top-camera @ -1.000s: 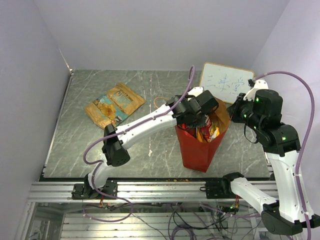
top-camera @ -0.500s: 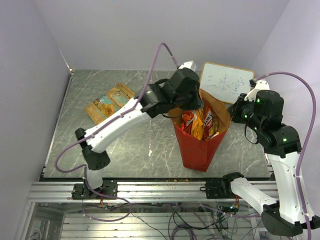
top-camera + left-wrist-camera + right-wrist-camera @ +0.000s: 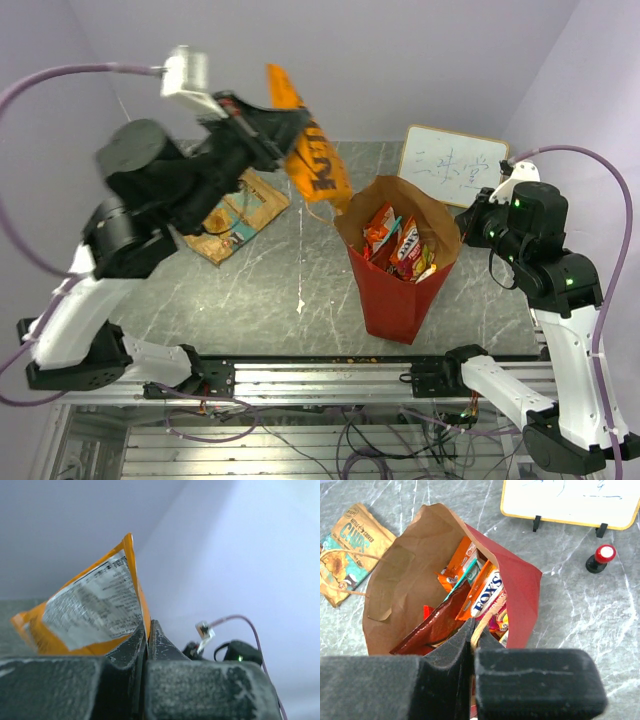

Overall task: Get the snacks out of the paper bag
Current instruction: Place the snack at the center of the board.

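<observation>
Overhead, the left gripper (image 3: 285,130) hangs well above the grey marbled table (image 3: 200,290), its jaws clamped on one edge of a glossy orange snack packet (image 3: 318,165). The left wrist view shows the packet's white printed panel rising from between the closed fingers (image 3: 125,655).

The large red paper bag with a brown kraft lining (image 3: 395,290) stands upright on the right half of the table, mouth open. Packets stand on end inside it: an orange-and-white pack marked FOX'S (image 3: 485,592), a dark red foil packet (image 3: 437,625) and a small orange packet (image 3: 460,562).

The right gripper (image 3: 471,632) sits at the bag's right rim with its jaws pressed together. It appears to pinch the kraft edge, though the fingers hide the contact itself.

A tan and teal flat chip pack lies on the table to the left of the bag, apart from it. A white writing board (image 3: 452,165) stands behind the bag, with a red-capped black marker (image 3: 600,559) just in front of it.
</observation>
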`<action>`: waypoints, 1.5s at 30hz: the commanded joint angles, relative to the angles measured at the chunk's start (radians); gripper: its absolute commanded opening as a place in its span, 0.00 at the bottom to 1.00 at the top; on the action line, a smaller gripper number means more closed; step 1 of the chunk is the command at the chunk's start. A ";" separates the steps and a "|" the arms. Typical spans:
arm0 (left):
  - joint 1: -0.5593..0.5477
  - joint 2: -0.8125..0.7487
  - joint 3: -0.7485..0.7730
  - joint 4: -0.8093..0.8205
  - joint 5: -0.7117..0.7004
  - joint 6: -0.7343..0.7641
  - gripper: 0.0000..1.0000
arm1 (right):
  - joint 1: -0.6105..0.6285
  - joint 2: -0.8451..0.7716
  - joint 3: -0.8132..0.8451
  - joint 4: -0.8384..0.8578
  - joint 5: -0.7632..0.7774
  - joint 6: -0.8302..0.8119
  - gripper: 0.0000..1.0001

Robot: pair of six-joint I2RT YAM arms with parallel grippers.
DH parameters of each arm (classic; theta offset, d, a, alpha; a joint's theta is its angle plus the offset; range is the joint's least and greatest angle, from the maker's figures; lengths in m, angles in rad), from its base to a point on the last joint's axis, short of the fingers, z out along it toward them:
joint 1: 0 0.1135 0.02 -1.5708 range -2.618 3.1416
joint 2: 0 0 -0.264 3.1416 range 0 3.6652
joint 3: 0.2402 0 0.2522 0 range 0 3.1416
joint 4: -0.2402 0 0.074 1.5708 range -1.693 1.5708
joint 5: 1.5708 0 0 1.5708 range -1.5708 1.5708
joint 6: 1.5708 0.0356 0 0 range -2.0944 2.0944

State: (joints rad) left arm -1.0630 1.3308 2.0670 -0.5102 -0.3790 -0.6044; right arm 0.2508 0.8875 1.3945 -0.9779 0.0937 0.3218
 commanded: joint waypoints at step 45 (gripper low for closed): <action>0.603 -0.050 -0.647 -0.159 -0.375 0.045 0.07 | 0.003 -0.015 -0.023 0.018 -0.032 0.008 0.00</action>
State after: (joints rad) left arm -0.5243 1.2678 1.3701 -0.7307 -0.8192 -0.6518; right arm 0.2508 0.8833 1.3705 -0.9691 0.0570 0.3248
